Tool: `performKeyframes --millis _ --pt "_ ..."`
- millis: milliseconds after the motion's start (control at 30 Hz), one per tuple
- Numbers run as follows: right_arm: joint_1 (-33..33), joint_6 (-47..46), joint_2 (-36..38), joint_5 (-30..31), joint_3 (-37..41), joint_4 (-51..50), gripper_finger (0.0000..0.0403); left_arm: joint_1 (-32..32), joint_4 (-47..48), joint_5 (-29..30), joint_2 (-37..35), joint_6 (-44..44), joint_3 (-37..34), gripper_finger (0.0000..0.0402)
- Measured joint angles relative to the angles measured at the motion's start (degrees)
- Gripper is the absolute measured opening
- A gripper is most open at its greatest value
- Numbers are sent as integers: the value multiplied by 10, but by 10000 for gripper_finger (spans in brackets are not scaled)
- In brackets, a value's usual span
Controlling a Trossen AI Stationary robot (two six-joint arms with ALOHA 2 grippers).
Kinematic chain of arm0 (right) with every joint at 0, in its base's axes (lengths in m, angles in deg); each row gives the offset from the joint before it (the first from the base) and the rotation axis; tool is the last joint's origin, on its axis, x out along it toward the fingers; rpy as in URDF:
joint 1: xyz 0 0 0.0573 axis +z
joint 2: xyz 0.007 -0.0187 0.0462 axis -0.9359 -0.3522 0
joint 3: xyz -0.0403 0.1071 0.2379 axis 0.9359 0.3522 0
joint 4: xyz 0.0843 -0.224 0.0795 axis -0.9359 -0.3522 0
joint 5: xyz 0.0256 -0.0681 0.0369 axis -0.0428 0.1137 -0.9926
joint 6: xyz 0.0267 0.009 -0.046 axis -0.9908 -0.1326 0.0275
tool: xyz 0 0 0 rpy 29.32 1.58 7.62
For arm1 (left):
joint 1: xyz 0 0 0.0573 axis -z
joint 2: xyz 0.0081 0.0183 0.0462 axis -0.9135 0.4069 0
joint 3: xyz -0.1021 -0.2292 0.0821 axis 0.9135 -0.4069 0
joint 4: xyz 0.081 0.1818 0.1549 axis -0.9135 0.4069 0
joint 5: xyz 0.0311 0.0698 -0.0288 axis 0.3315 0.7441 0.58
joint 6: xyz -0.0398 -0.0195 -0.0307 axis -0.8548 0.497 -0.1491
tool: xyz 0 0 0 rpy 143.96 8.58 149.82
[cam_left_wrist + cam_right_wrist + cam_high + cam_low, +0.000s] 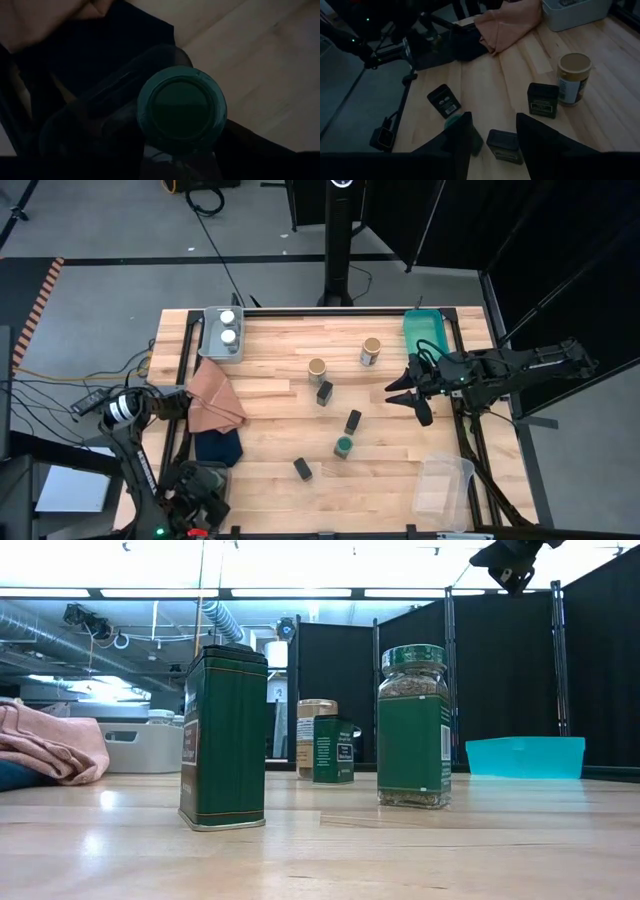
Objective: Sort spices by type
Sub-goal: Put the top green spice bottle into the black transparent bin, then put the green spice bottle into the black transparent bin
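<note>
Two white-lidded jars [229, 326] stand in a white tray [210, 345] at the far left. Two tan-lidded jars [317, 369] [371, 351] and three black tins [324, 392] [353, 421] [302, 469] stand mid-table, as does one green-lidded jar [343, 446] [413, 727]. My left gripper [203, 480] is at the near left corner, opening around the other green-lidded jar [181, 107]. My right gripper [408, 398] [510, 565] hangs open, high above the table's right side. Below it in the right wrist view are a tin [505, 146] and the standing green-lidded jar [465, 135]. My left gripper [180, 130] has the green-lidded jar between its two fingers [250, 147], coming from above and pointing down. The lid [181, 107] faces the wrist camera and hides where the fingers touch the body. I cannot tell whether the jar's base rests on anything.
A brown cloth [213, 395] and a navy cloth [215, 442] lie by the left edge. A teal tray [428, 330] sits at the far right corner and a clear container [443, 485] at the near right. Bare wood shows between the tins and the clear container.
</note>
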Motion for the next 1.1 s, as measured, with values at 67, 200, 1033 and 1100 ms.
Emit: performKeyframes --millis 67,200,1033,1100 --pt "0 0 0 0 0 0 160 0 -1 0 0 5 0 224" --pt "0 0 0 0 0 0 160 0 0 -2 0 5 0 259" --pt "0 0 0 -5 0 5 160 -102 66 185 -10 78 145 286" --pt "0 5 0 -7 0 5 160 -133 66 230 -10 143 157 286"
